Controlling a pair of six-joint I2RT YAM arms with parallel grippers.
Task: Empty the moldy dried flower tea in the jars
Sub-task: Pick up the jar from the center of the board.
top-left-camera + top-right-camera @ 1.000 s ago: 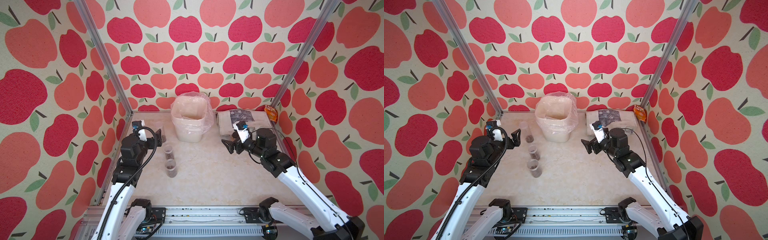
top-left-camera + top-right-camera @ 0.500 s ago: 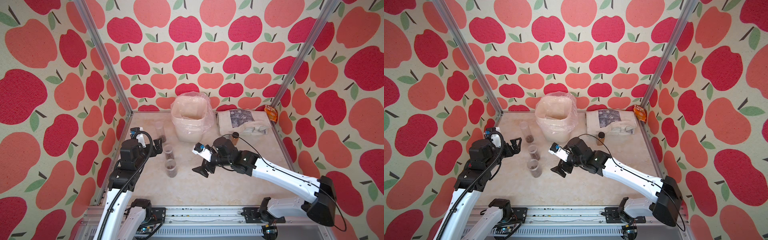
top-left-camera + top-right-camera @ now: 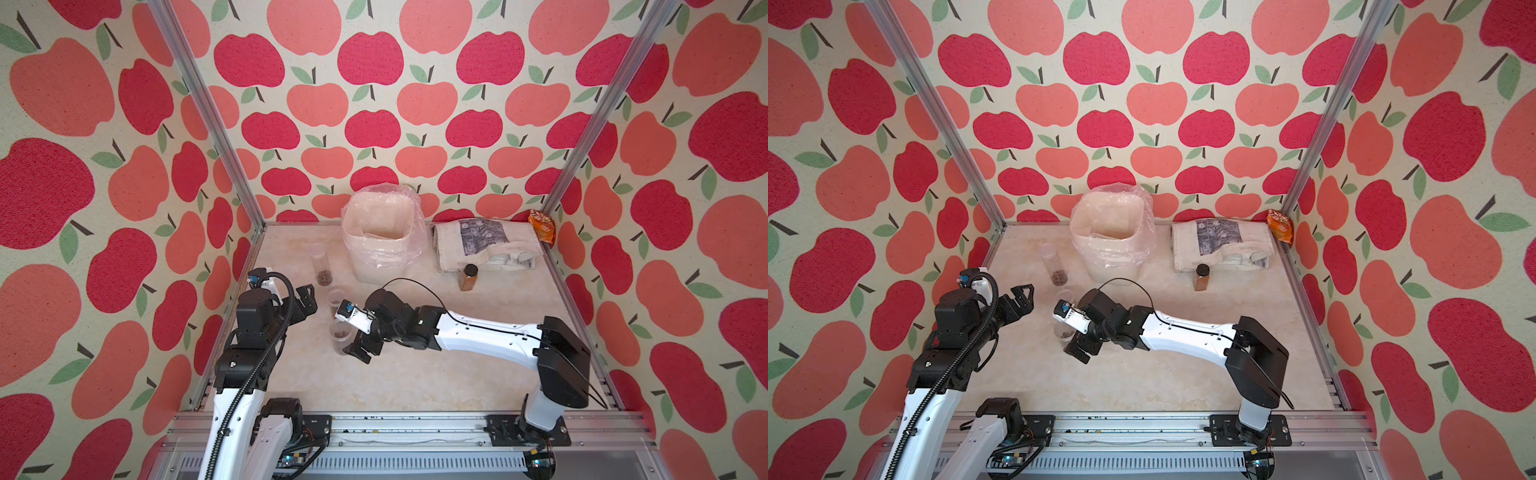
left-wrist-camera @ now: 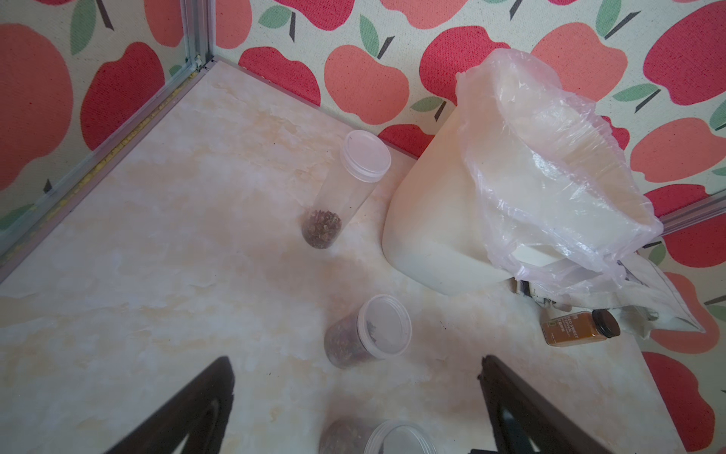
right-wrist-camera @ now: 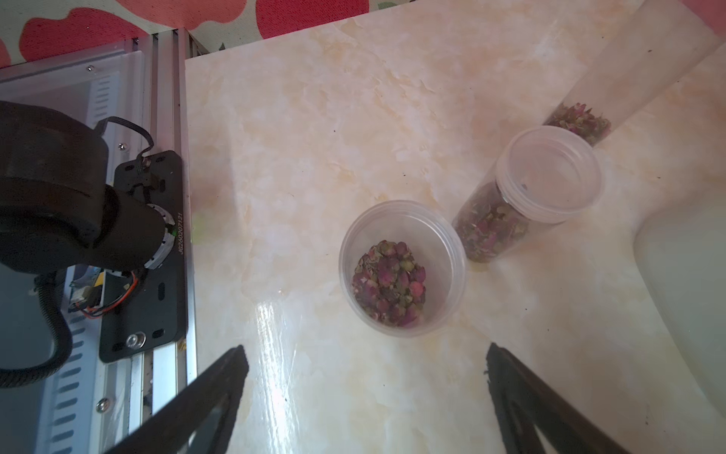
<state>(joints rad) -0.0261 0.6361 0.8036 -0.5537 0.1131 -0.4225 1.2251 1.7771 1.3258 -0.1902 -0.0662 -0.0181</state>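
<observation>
Right jaws newly just beside nearest jar [image 3: 338, 336]

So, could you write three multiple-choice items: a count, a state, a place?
1. Clear jars holding dried flower tea: A) one; B) two; C) three.
2. The right gripper is: A) open, empty; B) shut on a clear jar; C) shut, empty.
3. The amber jar stands: A) between the clear jars; B) in front of the folded cloth bag; C) under the right gripper.
Key: 1 C, three in a row; 2 A, fingers wide apart, nothing between; 3 B, at the bag's near edge.
</observation>
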